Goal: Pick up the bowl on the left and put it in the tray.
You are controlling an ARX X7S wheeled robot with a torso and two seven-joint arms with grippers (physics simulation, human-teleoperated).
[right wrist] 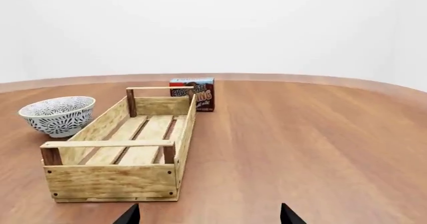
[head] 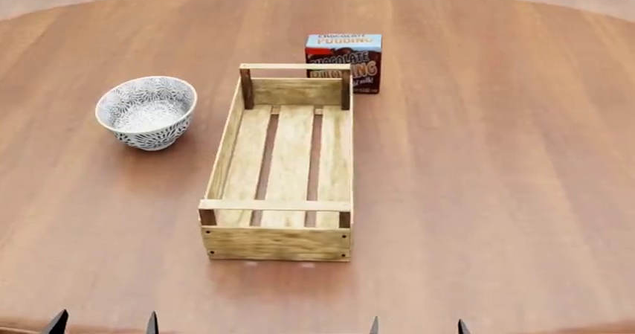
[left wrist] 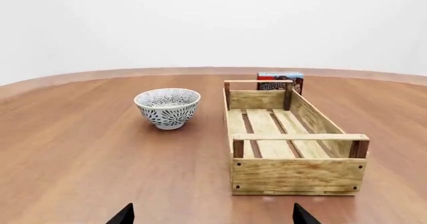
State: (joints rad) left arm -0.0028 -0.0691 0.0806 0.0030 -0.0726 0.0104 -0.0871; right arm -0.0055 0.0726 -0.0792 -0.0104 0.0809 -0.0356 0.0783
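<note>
The bowl [head: 146,111], white with a dense grey-blue floral pattern, stands upright on the table left of the tray [head: 223,155]; it also shows in the left wrist view [left wrist: 167,108] and the right wrist view [right wrist: 59,115]. The tray, a long light-wood crate [left wrist: 297,176] [right wrist: 110,180], holds nothing. My left gripper [head: 103,325] [left wrist: 212,216] is open at the table's near edge, well short of the bowl. My right gripper [head: 418,326] [right wrist: 209,215] is open too, near the front edge, right of the tray's near end.
A chocolate pudding box [head: 343,61] stands upright just behind the tray's far right corner. The round wooden table [head: 496,163] stretches wide to the right of the tray, and a plain white wall lies beyond it.
</note>
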